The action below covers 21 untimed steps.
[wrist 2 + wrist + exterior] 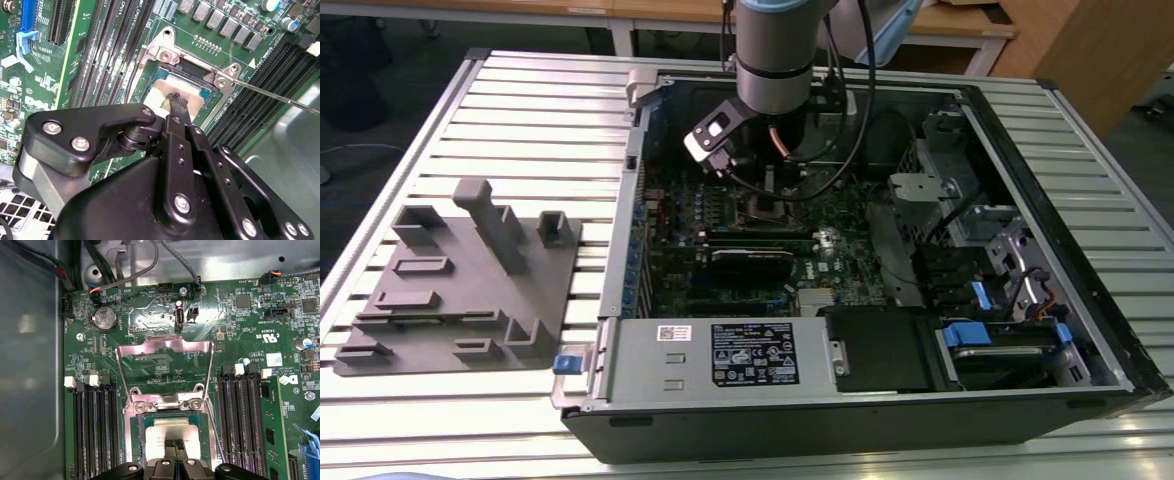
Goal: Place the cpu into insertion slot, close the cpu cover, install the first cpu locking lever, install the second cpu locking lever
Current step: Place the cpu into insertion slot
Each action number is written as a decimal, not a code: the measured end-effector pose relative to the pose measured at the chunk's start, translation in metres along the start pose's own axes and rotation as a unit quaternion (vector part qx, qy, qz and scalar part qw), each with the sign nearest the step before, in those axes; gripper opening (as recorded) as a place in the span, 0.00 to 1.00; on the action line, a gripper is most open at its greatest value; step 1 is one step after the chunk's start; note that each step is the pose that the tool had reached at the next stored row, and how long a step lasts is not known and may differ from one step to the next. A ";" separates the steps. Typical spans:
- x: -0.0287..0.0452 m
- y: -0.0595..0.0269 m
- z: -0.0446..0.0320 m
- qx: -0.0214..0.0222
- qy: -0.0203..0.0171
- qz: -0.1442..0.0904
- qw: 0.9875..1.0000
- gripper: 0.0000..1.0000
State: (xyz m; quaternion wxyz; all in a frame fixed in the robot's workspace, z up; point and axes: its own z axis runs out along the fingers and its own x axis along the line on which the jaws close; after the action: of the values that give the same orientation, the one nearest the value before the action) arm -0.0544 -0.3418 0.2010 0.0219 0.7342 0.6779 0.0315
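- The claw [174, 444] points straight down with its two tips drawn together; nothing shows between them (clenched on air, as far as both wrist views tell).
- Directly under the tips lies the cpu [172, 429], flat in the slot [141, 440]. Whether the tips touch its metal top I cannot tell; they are at least just above it.
- The cpu is square, so it has no long axis; its edges run parallel to the slot's rim.
- Just past the slot, on the side away from the claw's body, the cover [165, 344] is folded back over the board [150, 315]. It is hinged at the slot's far edge and its length runs straight away from the claw.
- A thin lever [272, 95] leaves the slot's corner beside the claw and slants out, apparently unlatched.
- Memory slots [95, 430] flank the slot on both sides, so room is tight sideways (freer above, I judge).
- Around all this stands the case [854, 425], open on a slatted table [520, 110].
- A grey block [467, 290] sits well apart, toward the exterior view's left.
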 end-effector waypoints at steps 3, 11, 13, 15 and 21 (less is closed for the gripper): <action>0.0000 0.0000 0.0005 0.000 0.000 0.000 1.000 0.11; 0.0001 -0.0001 0.0012 0.000 0.000 0.000 1.000 0.11; 0.0000 -0.0001 0.0018 0.000 0.000 0.000 1.000 0.11; -0.0001 -0.0002 0.0023 0.000 0.000 0.000 1.000 0.11; -0.0002 -0.0003 0.0029 0.000 0.000 0.000 1.000 0.11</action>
State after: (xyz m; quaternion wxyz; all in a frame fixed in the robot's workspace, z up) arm -0.0545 -0.3419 0.1981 0.0219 0.7342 0.6778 0.0313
